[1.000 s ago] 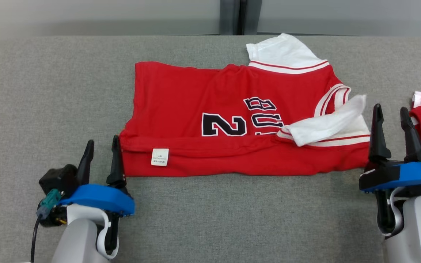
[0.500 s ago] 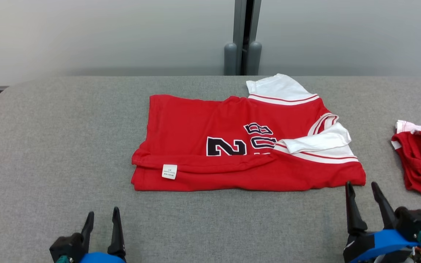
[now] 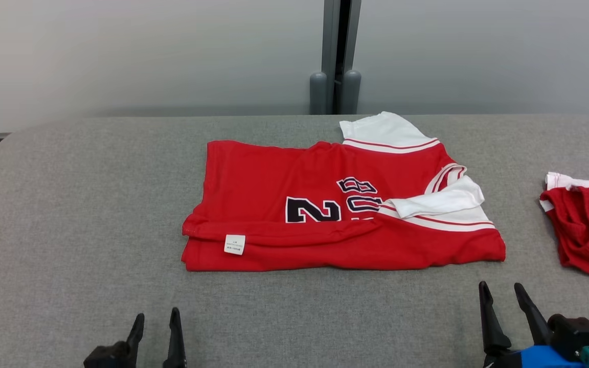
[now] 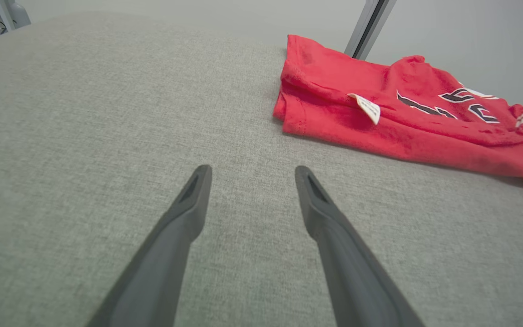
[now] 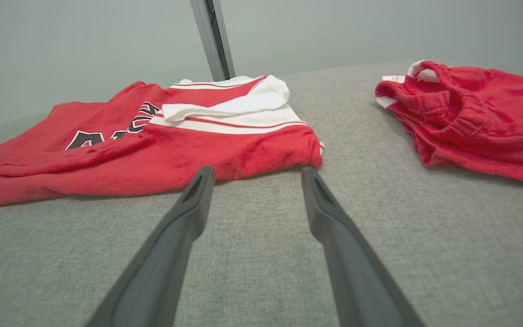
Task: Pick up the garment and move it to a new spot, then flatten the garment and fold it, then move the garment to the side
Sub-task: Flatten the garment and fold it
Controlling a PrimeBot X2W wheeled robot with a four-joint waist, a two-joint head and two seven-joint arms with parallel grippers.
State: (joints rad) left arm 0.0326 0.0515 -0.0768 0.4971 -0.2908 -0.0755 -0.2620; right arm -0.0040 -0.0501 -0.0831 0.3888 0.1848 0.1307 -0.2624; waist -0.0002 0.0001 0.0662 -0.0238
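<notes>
The garment (image 3: 325,214) is a red jersey with white sleeves and black lettering, lying folded lengthwise in the middle of the grey table (image 3: 69,230). A small white label sits near its front left corner. My left gripper (image 3: 157,317) stands open near the table's front edge, short of the jersey's left end, with nothing between its fingers. My right gripper (image 3: 501,291) is open too, just in front of the jersey's right end. The left wrist view has the garment (image 4: 393,118) up and to the right of the left gripper (image 4: 250,170). Straight ahead of the right gripper (image 5: 257,171) lies the garment (image 5: 152,141).
A second red cloth with a white band (image 3: 588,230) lies bunched at the table's right edge, seen as the red cloth (image 5: 475,113) in the right wrist view. A grey wall with a dark vertical post (image 3: 336,56) stands behind the table. Bare table lies to the jersey's left.
Both grippers have pulled back from the jersey's ends toward the table's front edge, and their jaws have stayed open. The head camera has tilted up, bringing the back wall into view.
</notes>
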